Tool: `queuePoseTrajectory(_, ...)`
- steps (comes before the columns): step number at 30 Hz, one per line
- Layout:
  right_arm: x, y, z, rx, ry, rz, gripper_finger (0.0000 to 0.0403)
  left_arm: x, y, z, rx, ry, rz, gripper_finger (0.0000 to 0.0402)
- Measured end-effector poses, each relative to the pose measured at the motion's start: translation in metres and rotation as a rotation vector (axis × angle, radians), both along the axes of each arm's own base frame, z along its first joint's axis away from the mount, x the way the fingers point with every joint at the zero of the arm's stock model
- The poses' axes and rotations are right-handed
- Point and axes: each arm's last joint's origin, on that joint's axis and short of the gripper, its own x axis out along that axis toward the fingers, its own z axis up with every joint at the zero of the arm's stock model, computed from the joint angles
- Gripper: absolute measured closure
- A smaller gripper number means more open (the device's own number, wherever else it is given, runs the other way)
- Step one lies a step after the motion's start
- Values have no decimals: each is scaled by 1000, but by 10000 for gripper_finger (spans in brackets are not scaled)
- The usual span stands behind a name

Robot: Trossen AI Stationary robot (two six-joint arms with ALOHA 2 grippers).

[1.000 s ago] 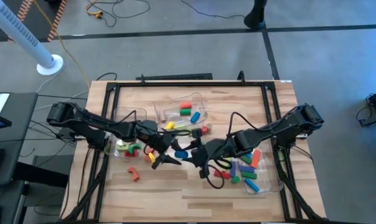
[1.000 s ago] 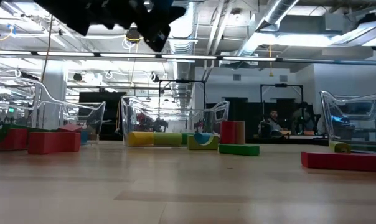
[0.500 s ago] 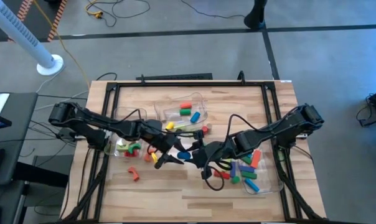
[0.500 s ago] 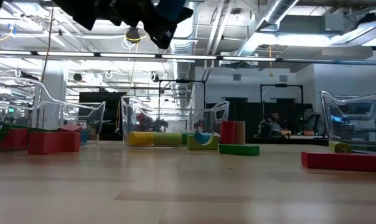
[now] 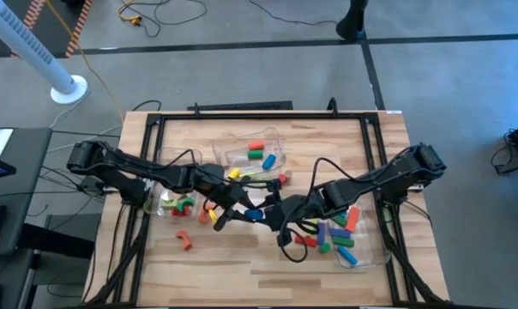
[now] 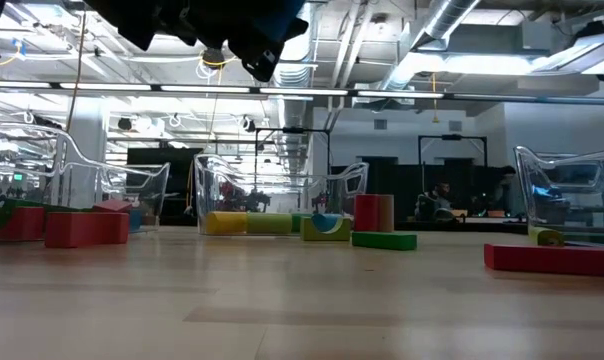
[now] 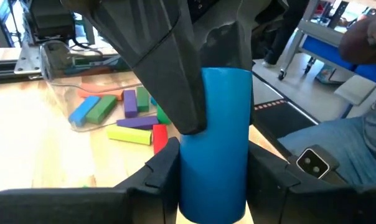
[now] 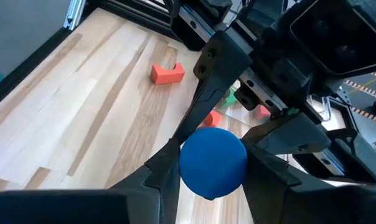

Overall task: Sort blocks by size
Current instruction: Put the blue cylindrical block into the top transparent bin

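Worktop (image 5: 328,146) of pale wood grain carries clear plastic bins (image 5: 259,154). Above its centre, left pincer (image 5: 242,210) and right pincer (image 5: 268,215) both pinch one smooth blue cylinder (image 7: 216,143), end-on round.

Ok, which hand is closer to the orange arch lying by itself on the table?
Left. The left hand is mid-table, a little to the right of the orange arch. The right hand is farther right, and both grip the blue cylinder.
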Motion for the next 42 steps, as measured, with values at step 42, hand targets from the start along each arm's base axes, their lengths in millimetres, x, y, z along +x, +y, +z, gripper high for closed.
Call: queuePoseTrajectory(42,-65,26,-70,238,560,-351,137,-35,160,-50,119,471,627,270)
